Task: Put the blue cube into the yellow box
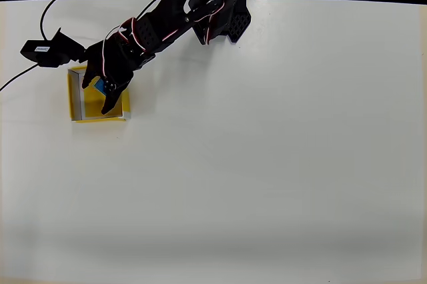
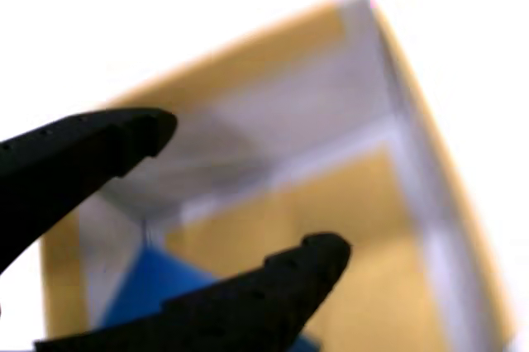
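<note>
A: Where's the blue cube?

B: Overhead view, upper left of frame, inside the yellow box, near the box's upper edge w/ the arm over it. Only a small blue patch shows betw. the black fingers.

A: And the wrist view?

B: Blurry, but the blue cube sits at bottom left of frame, on the yellow floor close to an inside corner of the yellow box. The lower finger crosses in front of it.

A: Pincer state?

B: Pincer is spread apart, 2 fingers w/ a clear gap. Wrist view shows the same: pincer w/ 1 finger at left-center, the other at bottom-center, box wall visible betw. the tips. Can't tell if either finger touches the cube; nothing is clamped betw. the tips.

A: Arm?

B: Black arm runs from its base at top center of the overhead frame down-left to the box. Red/white wires along it. A small black camera module sticks out at far left, just above the box.

A: Surface?

B: Plain white surface, box near its left edge. Box has yellow rim edges, pale grey inner walls and a yellow floor.
</note>
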{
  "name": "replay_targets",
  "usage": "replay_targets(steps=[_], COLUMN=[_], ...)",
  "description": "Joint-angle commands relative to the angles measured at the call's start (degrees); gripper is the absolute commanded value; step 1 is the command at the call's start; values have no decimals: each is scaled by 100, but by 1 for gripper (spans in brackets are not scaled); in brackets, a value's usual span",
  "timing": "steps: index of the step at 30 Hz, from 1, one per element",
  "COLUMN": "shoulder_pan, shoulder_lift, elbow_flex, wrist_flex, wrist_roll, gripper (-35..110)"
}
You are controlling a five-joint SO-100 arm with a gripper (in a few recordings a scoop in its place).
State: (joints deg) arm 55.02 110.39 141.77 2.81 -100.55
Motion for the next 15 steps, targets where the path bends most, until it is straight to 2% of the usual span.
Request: replay_targets(steps=[1,10,15], shoulder_pan=[-132,-1283,-2276], shoulder_lift=[1222,2900,3639], elbow_flex=[-176,-44,466], wrist_flex=[-439,-615,-747], wrist_roll=[-167,79,97], gripper=[37,32,19])
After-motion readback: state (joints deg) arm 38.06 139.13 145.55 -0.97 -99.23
